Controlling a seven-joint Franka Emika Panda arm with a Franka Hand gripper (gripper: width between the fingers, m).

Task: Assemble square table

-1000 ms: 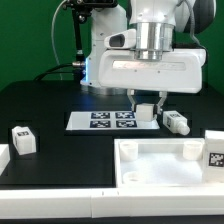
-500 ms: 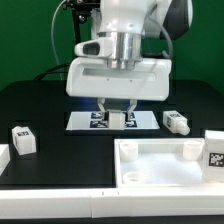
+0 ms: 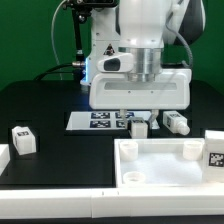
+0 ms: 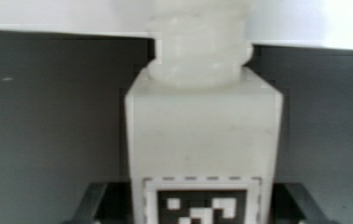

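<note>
Black bench before a green backdrop: the jaws clamp a short white stubby plastic leg, tagged black-and-white, near the marker board and behind the large white square plastic slab with round corner holes.

A matt black table spans the middle ground from the exterior view's left to its right. Its top carries faint pale reflections under soft, even light, and shadows on it are weak. A light strip runs along the table's near edge, with plain grey below it. Behind the table stands a smooth green backdrop, uniform in colour and visible at both sides. A thin grey cable hangs in front of it. In the wrist view the tabletop appears dark grey.
</note>
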